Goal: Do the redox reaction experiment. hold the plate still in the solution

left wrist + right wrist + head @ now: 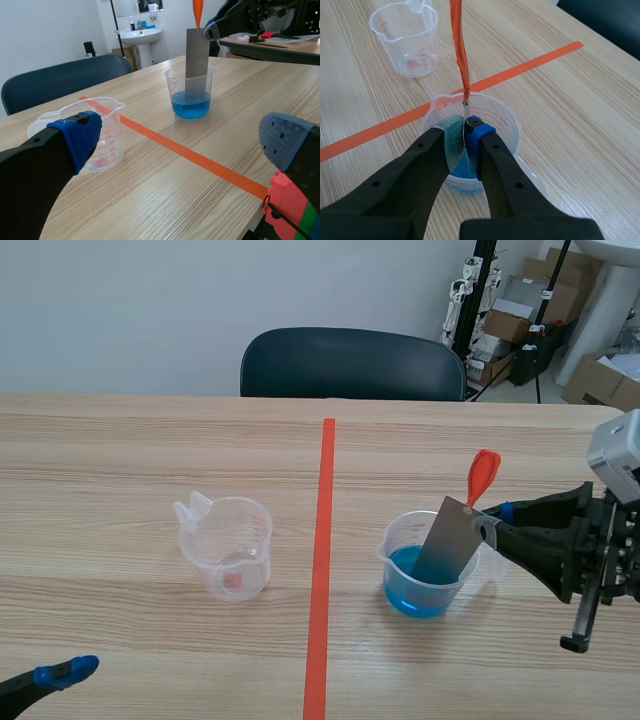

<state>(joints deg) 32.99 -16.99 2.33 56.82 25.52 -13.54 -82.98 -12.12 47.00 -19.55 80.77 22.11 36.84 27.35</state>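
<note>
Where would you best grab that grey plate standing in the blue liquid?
Grip the plate at its dry top edge, beside the orange tag, pinching its flat faces from above the beaker; its lower half is in the solution. The right gripper holds it there.

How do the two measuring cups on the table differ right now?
The right cup holds blue liquid; the left cup is nearly empty. A grey plate, held by the right gripper, stands in the right cup; nothing stands in the left cup. Both are clear plastic.
</note>
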